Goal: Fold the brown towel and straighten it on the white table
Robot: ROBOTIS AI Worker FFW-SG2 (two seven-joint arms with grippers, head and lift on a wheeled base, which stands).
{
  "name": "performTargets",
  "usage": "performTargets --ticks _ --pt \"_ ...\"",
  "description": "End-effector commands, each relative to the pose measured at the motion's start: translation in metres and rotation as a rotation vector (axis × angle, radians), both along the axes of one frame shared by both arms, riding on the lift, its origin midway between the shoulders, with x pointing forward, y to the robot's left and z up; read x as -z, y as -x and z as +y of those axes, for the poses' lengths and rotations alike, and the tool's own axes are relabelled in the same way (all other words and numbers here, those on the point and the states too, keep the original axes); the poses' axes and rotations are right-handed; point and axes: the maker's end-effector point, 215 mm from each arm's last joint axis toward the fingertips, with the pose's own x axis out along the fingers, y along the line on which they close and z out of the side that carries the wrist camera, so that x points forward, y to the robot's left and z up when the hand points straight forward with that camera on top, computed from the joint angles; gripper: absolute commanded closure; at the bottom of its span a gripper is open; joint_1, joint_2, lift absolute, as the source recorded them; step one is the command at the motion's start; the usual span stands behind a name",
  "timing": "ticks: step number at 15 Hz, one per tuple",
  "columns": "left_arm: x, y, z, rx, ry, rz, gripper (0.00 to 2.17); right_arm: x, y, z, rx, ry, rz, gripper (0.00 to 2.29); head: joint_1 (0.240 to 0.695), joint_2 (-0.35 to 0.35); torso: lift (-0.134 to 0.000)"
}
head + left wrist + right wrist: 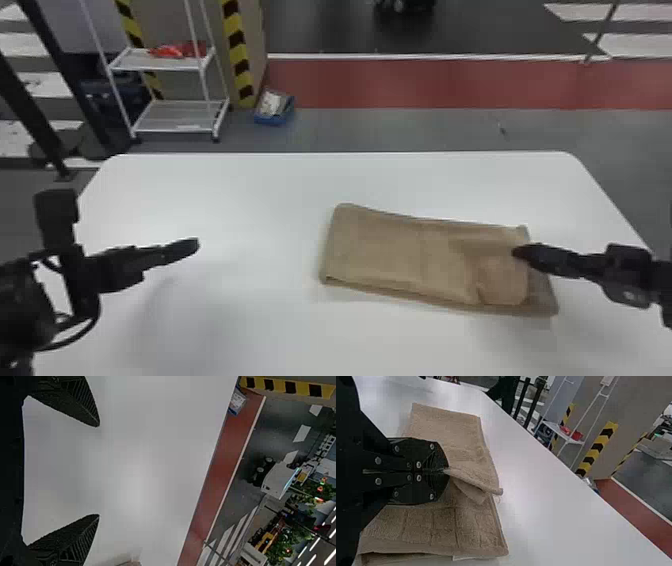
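Here, black right gripper (522, 252) pinching folded rectangular brown cloth towel (385, 250) on white table (225, 200); black left gripper (190, 246) spread.

Floor (400, 130): grey, with a red band (450, 82), then a white line (425, 56) and darker flooring (325, 30)
Rack (137, 61): white, open shelves, red items (172, 51) on the upper one
Partition (175, 15): beige, edged in yellow-and-black striped tape (236, 42)
Box (270, 120): blue, beside the partition
Posts (40, 117): black, slim, at head view's left
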Motion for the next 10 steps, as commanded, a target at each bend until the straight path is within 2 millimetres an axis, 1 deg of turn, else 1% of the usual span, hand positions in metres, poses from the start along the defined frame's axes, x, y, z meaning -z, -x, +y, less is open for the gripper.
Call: performTargets --ticks 1,2,3,4,5,6,7,9,10 --pt "-0.003 -0.002 0.003 -0.003 -0.006 -0.004 0.07 -0.034 -0.007 0.001 -0.003 -0.034 -0.084 1.16 0.695 0.021 -0.124" --pt "-0.005 -0.002 0.005 -0.005 -0.007 -0.008 0.07 -0.070 -0.011 -0.024 0.044 -0.050 -0.173 1.16 0.695 0.026 -0.124" --pt "-0.005 -0.001 0.007 -0.008 -0.006 -0.008 0.07 -0.078 -0.007 -0.035 0.051 -0.050 -0.190 1.16 0.695 0.030 -0.124" --pt "-0.004 -0.001 0.007 -0.008 -0.006 -0.007 0.07 -0.067 -0.001 -0.034 0.031 -0.026 -0.162 1.16 0.695 0.014 -0.124" --pt "-0.004 -0.002 0.004 -0.003 -0.003 -0.008 0.07 -0.042 0.008 -0.032 0.029 -0.006 -0.103 1.16 0.695 0.002 -0.124" --pt "-0.004 -0.002 0.002 -0.001 -0.002 -0.007 0.07 -0.023 0.011 -0.032 0.038 -0.007 -0.056 1.16 0.695 -0.003 -0.124" --pt "-0.003 -0.001 0.000 0.001 0.001 -0.006 0.07 -0.012 0.012 -0.031 0.038 -0.013 -0.025 1.16 0.695 -0.006 -0.124" --pt "0.001 0.003 -0.001 0.001 0.001 0.002 0.07 0.000 0.013 -0.033 0.040 0.013 0.007 1.16 0.695 -0.010 -0.124" --pt "0.004 0.005 0.000 0.000 -0.001 0.008 0.07 0.009 0.015 -0.037 0.045 0.034 0.030 0.76 0.695 -0.012 -0.124"
